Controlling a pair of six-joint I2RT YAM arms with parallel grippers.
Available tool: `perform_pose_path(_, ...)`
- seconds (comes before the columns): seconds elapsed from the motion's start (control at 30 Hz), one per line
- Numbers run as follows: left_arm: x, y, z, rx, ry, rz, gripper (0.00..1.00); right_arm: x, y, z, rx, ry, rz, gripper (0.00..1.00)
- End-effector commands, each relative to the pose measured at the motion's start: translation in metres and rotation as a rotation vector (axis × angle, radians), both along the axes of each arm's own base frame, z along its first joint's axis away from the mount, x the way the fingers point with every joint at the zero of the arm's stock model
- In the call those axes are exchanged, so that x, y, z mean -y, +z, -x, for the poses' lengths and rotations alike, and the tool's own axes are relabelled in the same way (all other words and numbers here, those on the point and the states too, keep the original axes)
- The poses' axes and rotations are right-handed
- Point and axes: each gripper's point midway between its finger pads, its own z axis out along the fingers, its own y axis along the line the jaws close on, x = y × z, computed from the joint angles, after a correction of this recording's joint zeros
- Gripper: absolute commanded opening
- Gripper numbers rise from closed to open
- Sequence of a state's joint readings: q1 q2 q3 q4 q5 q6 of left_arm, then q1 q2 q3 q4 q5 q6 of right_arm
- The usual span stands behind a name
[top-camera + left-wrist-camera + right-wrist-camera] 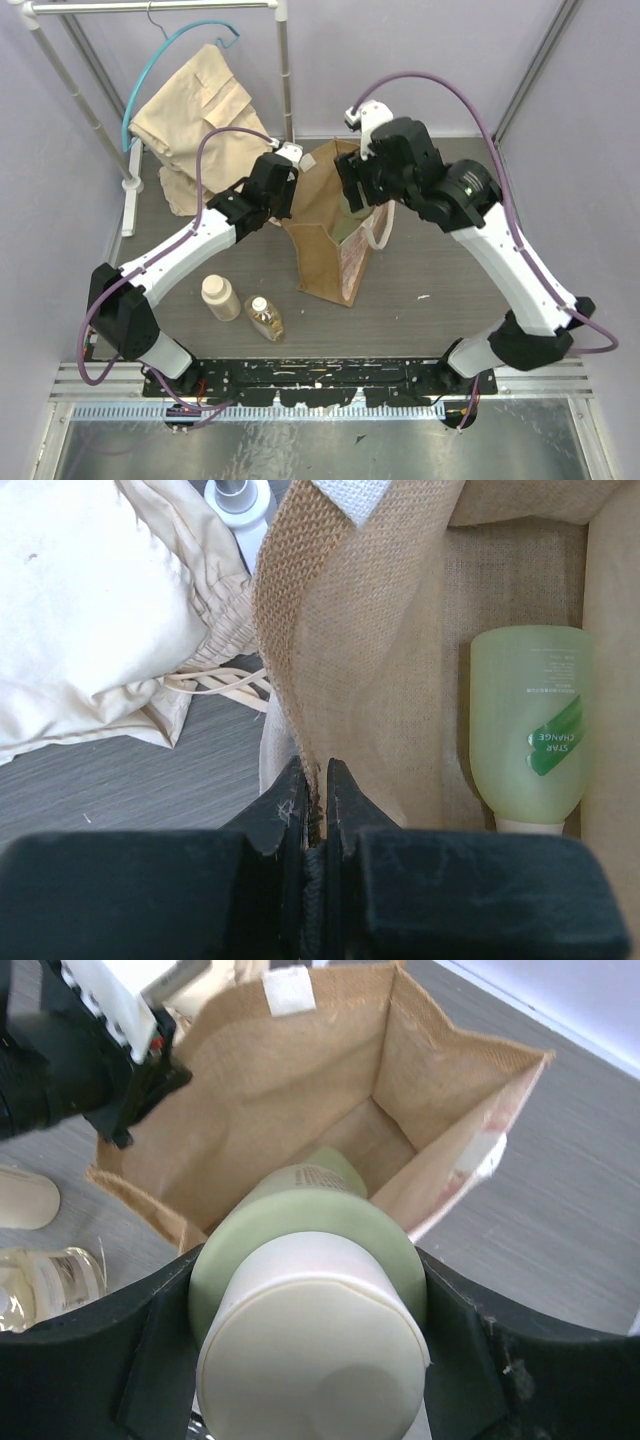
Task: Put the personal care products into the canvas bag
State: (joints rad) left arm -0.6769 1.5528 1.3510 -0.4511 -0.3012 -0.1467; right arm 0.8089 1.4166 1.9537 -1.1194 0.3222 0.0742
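The bag (320, 258) holds the inner bottle (528, 725), the top bottle (310, 1310) hangs over its mouth, the left bottle (221, 297) and near bottle (265, 318) lie at its 8 o'clock, the garment (190, 125) at 10 o'clock.

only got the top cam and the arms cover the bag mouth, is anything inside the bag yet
observer: Yes. The left wrist view shows a pale green bottle inside the canvas bag.
operator: ok and what's about to go in
observer: The right gripper is clamped on a rounder green bottle with a cream top, over the open mouth.
operator: is anything holding that mouth open
observer: The left gripper is shut on the bag's woven rim.
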Motion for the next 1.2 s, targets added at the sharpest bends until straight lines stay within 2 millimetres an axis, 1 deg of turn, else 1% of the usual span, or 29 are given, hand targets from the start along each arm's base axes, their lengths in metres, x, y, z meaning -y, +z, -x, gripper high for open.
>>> perform_pose_path(0.0, -0.002, 0.000, 0.007, -0.007, -0.012, 0.006, 0.00, -0.025, 0.068, -0.024, 0.172, 0.124, -0.127, 0.01)
perform_pose_path(0.07, -0.004, 0.001, 0.008, -0.007, -0.011, 0.003, 0.00, -0.028, 0.065, -0.038, 0.166, 0.126, -0.129, 0.01)
perform_pose_path(0.1, -0.005, 0.002, 0.009, -0.004, -0.010, 0.005, 0.00, -0.028, 0.058, -0.045, 0.152, 0.123, -0.123, 0.01)
perform_pose_path(0.23, -0.007, 0.012, 0.013, 0.012, -0.010, 0.031, 0.00, -0.030, 0.015, -0.067, 0.112, 0.117, -0.063, 0.01)
perform_pose_path(0.33, -0.006, 0.018, 0.017, 0.020, -0.016, 0.060, 0.00, -0.027, -0.014, -0.076, 0.086, 0.104, -0.047, 0.01)
perform_pose_path(0.5, -0.009, 0.023, 0.019, 0.028, -0.009, 0.062, 0.00, -0.030, -0.046, -0.089, 0.053, 0.120, -0.079, 0.01)
perform_pose_path(0.67, -0.009, 0.021, 0.020, 0.023, -0.008, 0.062, 0.00, -0.032, -0.073, -0.102, 0.034, 0.120, -0.075, 0.00)
perform_pose_path(0.7, -0.009, 0.020, 0.020, 0.020, -0.008, 0.063, 0.00, -0.031, -0.083, -0.105, 0.026, 0.116, -0.069, 0.01)
perform_pose_path(0.83, -0.007, 0.018, 0.019, 0.013, -0.011, 0.065, 0.00, -0.028, -0.106, -0.120, 0.005, 0.093, -0.065, 0.01)
perform_pose_path(0.97, -0.007, 0.016, 0.019, 0.014, -0.007, 0.067, 0.00, -0.026, -0.134, -0.137, -0.050, 0.073, -0.045, 0.01)
perform_pose_path(1.03, -0.007, 0.017, 0.019, 0.016, -0.006, 0.069, 0.00, -0.024, -0.152, -0.144, -0.087, 0.058, -0.029, 0.01)
perform_pose_path(1.17, -0.009, 0.017, 0.019, 0.019, -0.005, 0.065, 0.00, -0.019, -0.174, -0.153, -0.131, 0.028, -0.011, 0.01)
